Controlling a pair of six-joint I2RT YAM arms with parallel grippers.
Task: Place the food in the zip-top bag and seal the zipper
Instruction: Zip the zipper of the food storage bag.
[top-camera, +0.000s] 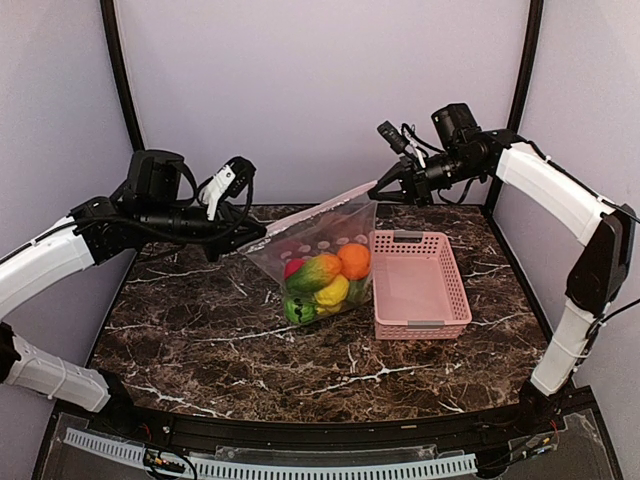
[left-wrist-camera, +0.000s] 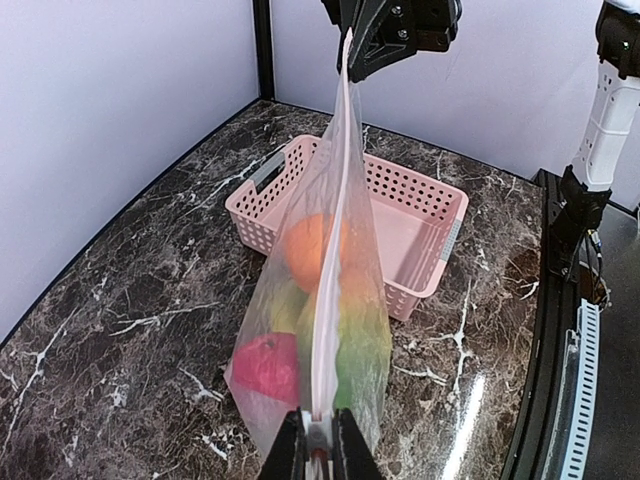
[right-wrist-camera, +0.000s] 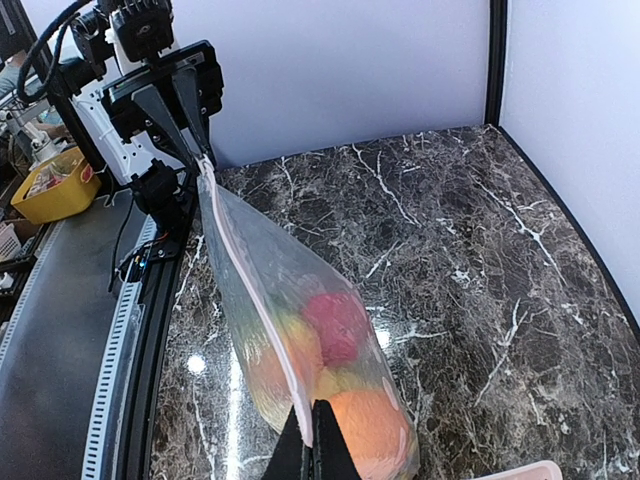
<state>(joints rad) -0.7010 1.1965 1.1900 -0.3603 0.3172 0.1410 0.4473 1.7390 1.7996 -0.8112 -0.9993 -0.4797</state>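
Observation:
The zip-top bag (top-camera: 318, 262) hangs over the table with its bottom resting on the marble. Its zipper (top-camera: 318, 212) is stretched taut as one straight line between both grippers. My left gripper (top-camera: 262, 232) is shut on the zipper's left end, seen close up in the left wrist view (left-wrist-camera: 319, 432). The zipper's right end is pinched in my right gripper (top-camera: 376, 190), whose jaws are shut on the strip (right-wrist-camera: 313, 425). The food sits inside the bag: an orange (top-camera: 353, 261), a mango (top-camera: 316, 272), a lemon (top-camera: 332, 291), a red fruit (right-wrist-camera: 335, 325) and a green melon (top-camera: 299, 310).
A pink lattice basket (top-camera: 420, 327) with nothing in it stands just right of the bag, touching or nearly touching it. Purple walls close the back and both sides. A black rail runs along the table's near edge (top-camera: 300, 425).

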